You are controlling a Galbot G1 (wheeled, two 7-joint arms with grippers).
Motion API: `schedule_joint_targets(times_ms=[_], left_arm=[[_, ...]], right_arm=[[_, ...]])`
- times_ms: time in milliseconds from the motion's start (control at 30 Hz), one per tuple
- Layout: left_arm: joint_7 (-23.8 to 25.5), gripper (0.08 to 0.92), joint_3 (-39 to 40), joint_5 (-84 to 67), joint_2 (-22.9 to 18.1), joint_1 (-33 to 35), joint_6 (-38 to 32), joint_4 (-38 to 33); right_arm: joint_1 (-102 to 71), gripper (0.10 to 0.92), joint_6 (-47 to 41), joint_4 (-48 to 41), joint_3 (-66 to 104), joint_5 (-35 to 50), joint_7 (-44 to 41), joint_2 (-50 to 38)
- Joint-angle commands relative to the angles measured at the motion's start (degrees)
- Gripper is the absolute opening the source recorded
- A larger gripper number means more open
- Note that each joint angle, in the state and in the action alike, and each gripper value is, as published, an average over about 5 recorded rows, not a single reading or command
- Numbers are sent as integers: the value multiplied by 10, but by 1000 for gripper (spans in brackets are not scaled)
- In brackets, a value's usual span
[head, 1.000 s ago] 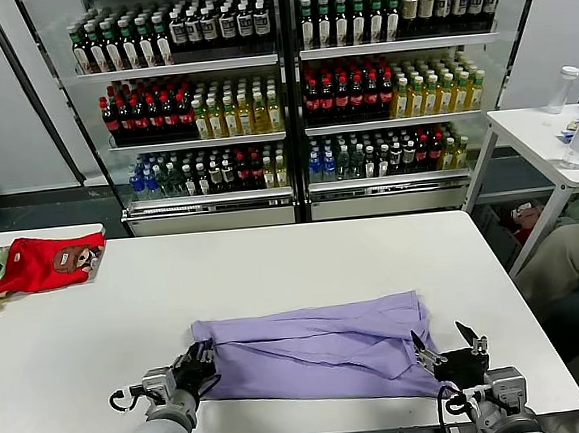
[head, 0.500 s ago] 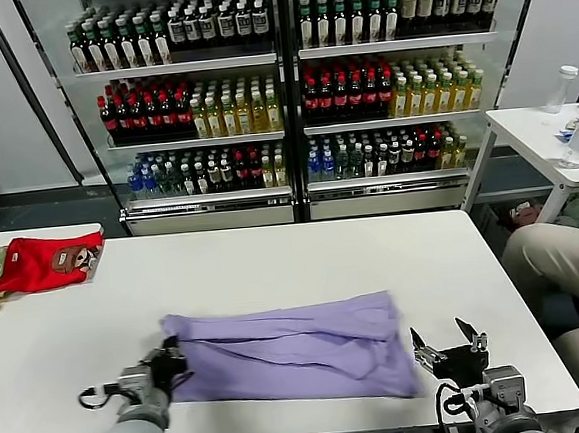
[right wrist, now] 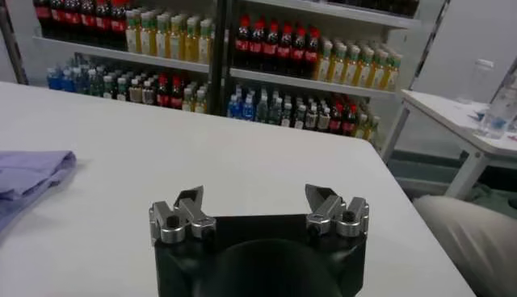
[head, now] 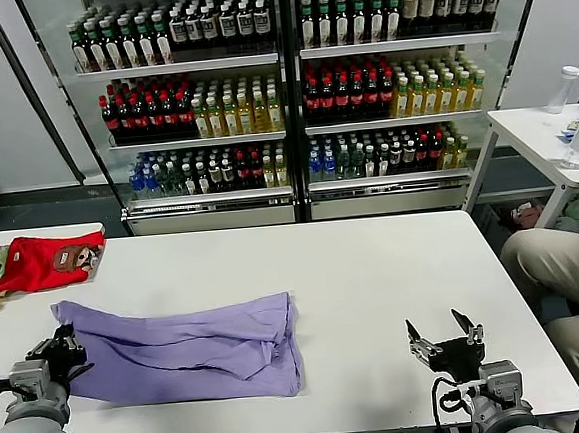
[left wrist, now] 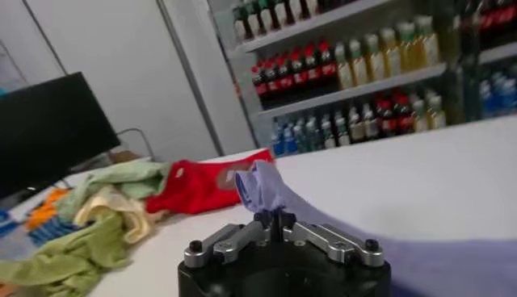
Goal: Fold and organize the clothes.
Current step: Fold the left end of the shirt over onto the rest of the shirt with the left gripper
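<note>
- The light purple short-sleeved cotton T-shirt [head: 180, 350] lies bunched in loose folds on the wide white rectangular desk [head: 354, 272], towards the desk's near left part, its plain side up.
- The left hand [head: 57, 350] sits at the T-shirt's left corner, near the desk's left edge. Its fingers are pressed together, pinching that corner of the purple cloth.
- In the left wrist view the pinched corner [left wrist: 262, 187] stands up in a small peak between the closed fingertips [left wrist: 283, 219], and the rest of the cloth trails away across the desk.
- The right hand [head: 443, 337] hovers near the desk's front right corner, well apart from the T-shirt. Its fingers are spread wide with nothing between them, as the right wrist view [right wrist: 257, 203] shows.
- A red garment with a brown cartoon patch [head: 44, 263] lies at the desk's far left corner, apart from the T-shirt.
- Just beside the red garment, at the desk's left edge, lies a pile of pale green and yellow cloths [left wrist: 97, 214]; how many pieces it holds is hard to tell.
</note>
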Motion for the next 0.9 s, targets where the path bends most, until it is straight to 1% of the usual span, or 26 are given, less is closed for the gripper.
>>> schedule_joint_targets(times_ms=[33,133,200,300,433,533,900], left_arm=[[41,113,109,-179,-54,3,10,-137],[40,113,185,-165,-85,-8,8,-139],[40,113,223,-147,-102,-23,4,-119],[40,113,259,-125,-123,-52,-4,-78],[35,113,285,-97,-146,-90,-9,-19],[25,113,298,-88,-156,-112,-10,13],[13,113,313,-88,-165,-156,4,29]], right_arm=[[-5,823,0,8,7,-4,0,1],[-15,823,0,18,14,-7,0,5],[-22,823,0,26,17,-9,0,8],[-31,823,0,35,20,-12,0,11],[-38,823,0,41,25,-15,0,13],[-41,823,0,42,30,-15,3,15],[-37,823,0,33,35,-13,4,13]])
